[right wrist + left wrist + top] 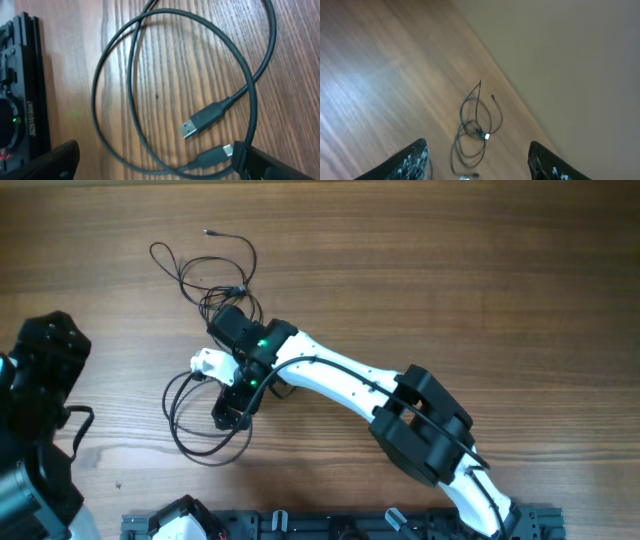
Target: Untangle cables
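Left to right: your left gripper (477, 162) is spread wide and empty, with the cables (479, 131) well ahead at 12 o'clock. Your right gripper (160, 167) gapes over cable loops, gripping nothing, with two plugs (202, 120) near the finger (270, 162) at 4 o'clock.

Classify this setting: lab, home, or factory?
Probably a robotics lab bench: a bare wooden table against a plain wall, a white-and-black arm reaching over it, and loose cables laid out as test items.

Cables (222, 288) on surface (450, 270), left of centre; right gripper (228, 416) over lower loops; left arm (45, 370) well apart at left edge.
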Robot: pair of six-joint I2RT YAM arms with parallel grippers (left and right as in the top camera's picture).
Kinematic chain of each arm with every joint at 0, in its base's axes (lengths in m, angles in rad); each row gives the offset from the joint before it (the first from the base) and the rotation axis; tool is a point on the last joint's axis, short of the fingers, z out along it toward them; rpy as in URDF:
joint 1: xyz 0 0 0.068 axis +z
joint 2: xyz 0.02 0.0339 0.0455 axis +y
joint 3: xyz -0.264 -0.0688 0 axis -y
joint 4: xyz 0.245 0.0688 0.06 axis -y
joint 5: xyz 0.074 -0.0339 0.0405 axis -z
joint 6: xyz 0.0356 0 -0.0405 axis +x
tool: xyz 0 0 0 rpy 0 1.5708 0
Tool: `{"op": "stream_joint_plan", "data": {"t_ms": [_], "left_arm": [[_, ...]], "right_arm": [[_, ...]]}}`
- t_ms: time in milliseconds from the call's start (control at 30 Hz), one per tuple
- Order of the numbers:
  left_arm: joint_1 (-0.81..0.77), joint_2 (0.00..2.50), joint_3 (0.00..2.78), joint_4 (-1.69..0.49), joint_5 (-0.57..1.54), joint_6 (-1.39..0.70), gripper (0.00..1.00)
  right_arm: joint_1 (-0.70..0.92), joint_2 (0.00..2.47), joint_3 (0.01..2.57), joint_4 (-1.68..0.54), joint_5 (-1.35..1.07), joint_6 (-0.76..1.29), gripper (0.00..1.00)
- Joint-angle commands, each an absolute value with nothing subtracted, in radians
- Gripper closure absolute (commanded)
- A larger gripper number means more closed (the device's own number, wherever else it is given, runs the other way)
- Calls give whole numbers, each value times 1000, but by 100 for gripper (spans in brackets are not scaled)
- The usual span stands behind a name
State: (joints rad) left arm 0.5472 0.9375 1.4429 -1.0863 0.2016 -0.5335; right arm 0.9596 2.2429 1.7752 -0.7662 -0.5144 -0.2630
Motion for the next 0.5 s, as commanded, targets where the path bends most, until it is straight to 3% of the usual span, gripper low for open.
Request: {"op": "stream_joint_plan", "data": {"t_ms": [0,200,467], "left_arm": [[552,936,1457,-1119,220,-492,36],[552,936,1457,-1149,216,-433,37],[552,936,1457,-1161,216,-424,37]], "right_arm": [[962,2270,1772,-737,-453,-259,0],[962,2270,1772,-664,-257,-229,1],[961,2310,1772,-633,-330,-222,0]]}}
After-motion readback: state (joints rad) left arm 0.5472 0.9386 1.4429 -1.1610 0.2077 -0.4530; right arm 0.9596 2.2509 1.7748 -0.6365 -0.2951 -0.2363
